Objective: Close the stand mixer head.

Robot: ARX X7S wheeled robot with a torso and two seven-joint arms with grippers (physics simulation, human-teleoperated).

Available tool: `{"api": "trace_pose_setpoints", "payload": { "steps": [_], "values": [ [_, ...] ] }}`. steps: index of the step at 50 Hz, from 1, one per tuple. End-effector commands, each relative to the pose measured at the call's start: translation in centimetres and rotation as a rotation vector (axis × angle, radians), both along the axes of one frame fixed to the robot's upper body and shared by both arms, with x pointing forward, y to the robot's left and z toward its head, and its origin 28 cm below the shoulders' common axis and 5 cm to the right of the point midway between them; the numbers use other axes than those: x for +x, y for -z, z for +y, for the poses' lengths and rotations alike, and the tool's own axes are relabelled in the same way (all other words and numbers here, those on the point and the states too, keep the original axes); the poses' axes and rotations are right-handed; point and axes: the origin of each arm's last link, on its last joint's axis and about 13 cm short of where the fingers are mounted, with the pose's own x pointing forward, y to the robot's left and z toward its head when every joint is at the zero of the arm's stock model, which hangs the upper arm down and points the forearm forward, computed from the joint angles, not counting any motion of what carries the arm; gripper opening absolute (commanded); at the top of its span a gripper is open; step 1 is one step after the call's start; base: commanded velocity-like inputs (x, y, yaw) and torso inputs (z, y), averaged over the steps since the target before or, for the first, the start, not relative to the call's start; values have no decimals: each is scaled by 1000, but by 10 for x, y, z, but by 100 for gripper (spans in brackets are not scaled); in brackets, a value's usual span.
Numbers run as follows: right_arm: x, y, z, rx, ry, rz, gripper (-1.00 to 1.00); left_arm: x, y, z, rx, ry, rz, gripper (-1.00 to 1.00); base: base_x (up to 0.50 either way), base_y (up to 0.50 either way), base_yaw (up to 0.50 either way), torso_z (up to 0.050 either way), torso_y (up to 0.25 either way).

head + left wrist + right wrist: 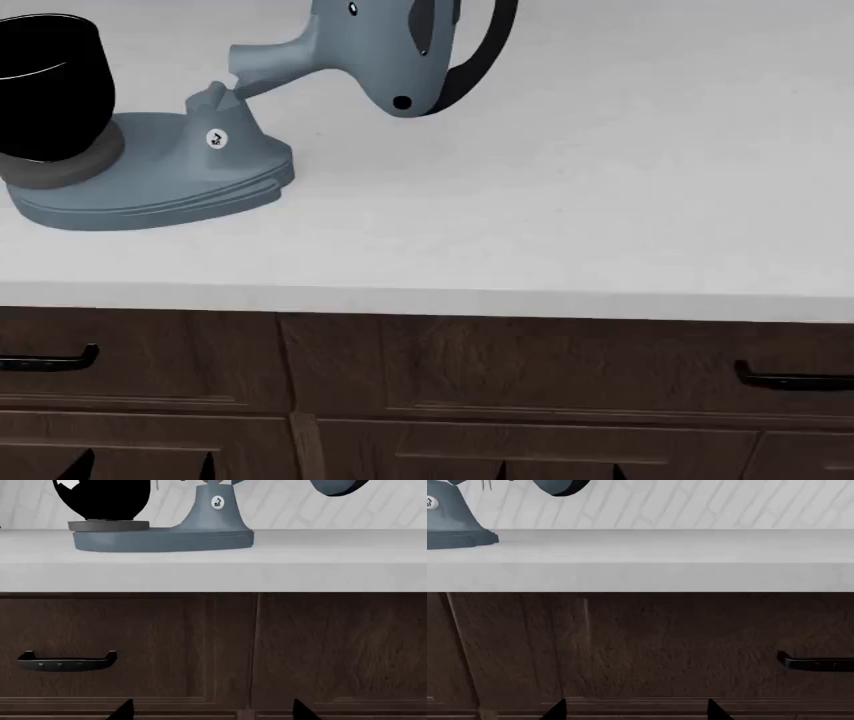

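The stand mixer head (380, 50) is a bulbous blue-grey top with a black band. It is tilted up and back from its hinge above the oval base (147, 185). A glossy black bowl (47, 85) sits on the base. Only the head's lower edge shows in the left wrist view (337, 487) and the right wrist view (560, 486). My left gripper (213, 712) is open and empty, low in front of the dark wood cabinet. My right gripper (637, 711) is open and empty at the same height. Both show at the bottom of the head view, left gripper (144, 468) and right gripper (558, 472).
The mixer stands on a white counter (561, 200) whose front edge overhangs dark wood drawers. Black drawer handles sit at the left (47, 358) and right (794, 378). A white tiled wall (694, 505) is behind the counter.
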Motion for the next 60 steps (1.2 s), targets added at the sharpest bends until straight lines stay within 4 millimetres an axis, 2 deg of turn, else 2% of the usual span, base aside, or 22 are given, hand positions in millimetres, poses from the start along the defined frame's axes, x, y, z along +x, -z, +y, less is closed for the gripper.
{"api": "trace_pose_setpoints", "payload": {
  "steps": [1, 11, 12, 15, 16, 17, 18, 20, 21, 26, 27, 31, 33, 36, 37, 40, 44, 46, 49, 55, 60],
  "values": [
    [0, 0, 0, 0, 0, 0, 100, 0, 0, 0, 0, 0, 0, 100, 0, 0, 0, 0, 0],
    [0, 0, 0, 29, 8, -3, 100, 3, -1, 2, 34, -73, -35, 100, 0, 0, 0, 0, 0],
    [0, 1, 0, 26, 8, -2, 100, 1, -4, 3, 4, -43, -93, 100, 0, 0, 0, 0, 0],
    [1, 0, -1, 54, 8, 0, 100, 0, -9, 4, 3, -43, -127, 100, 0, 0, 0, 42, 0],
    [5, 13, -16, 39, -104, 189, 100, 18, -14, 30, 43, -154, -110, 100, 19, 12, 26, 0, 0],
    [0, 0, 0, 0, 0, 0, 100, 0, 0, 0, 0, 0, 0, 100, 0, 0, 0, 0, 0],
    [0, 0, -5, 20, 80, 0, 100, -1, -4, 4, -31, -64, -30, 100, 0, 0, 0, 0, 0],
    [-1, -2, -8, 38, 113, -20, 100, 0, 0, 5, -20, -89, -6, 100, 0, 0, 0, -9, 0],
    [-6, -7, -11, 111, 130, -62, 100, 1, 5, 8, 41, -158, 14, 100, 0, 0, 0, -10, 0],
    [-6, -13, -7, -15, 104, -166, 100, 1, 7, 9, 52, -139, -1, 100, 0, 0, 0, -12, 0],
    [-6, -13, -5, -46, 32, -161, 100, 2, 7, 9, 52, -145, 5, 100, 0, 0, 0, -12, 0],
    [-6, -10, -5, -2, 20, -111, 100, 1, 5, 9, 50, -135, -21, 100, 0, 0, 0, -12, 0],
    [-3, -15, -3, -67, 12, -89, 100, 0, 3, 10, 30, -129, -46, 100, 0, 0, 0, -12, 0],
    [3, -51, -2, -97, -48, -121, 100, 2, -11, 8, 74, -102, -130, 100, 0, 0, 0, 50, 0],
    [5, -65, -3, -151, -49, -148, 100, 2, -25, 6, 103, -112, -192, 100, 0, 0, 0, 50, 0],
    [10, -100, -5, -166, -28, -224, 100, 2, -58, 5, 84, -122, -281, 100, 0, 0, 0, 50, 0],
    [12, -157, -6, -162, -23, -364, 100, 9, -117, 0, 41, -101, -401, 100, 0, 0, 0, 50, 0],
    [11, -173, -5, -144, -33, -400, 100, 12, -137, -1, 33, -96, -451, 100, 0, 0, 0, 50, 0],
    [14, -183, -7, -86, -20, -435, 100, 15, -148, -4, 33, -97, -481, 100, 0, 0, 0, 50, 0],
    [15, -160, -10, -110, -33, -464, 100, 11, -140, -3, 30, -67, -493, 100, 0, 0, 0, 50, 0],
    [11, -163, -10, -87, -40, -516, 100, 11, -137, -2, 10, -75, -460, 100, 0, 100, 0, 50, 0]
  ]
}}
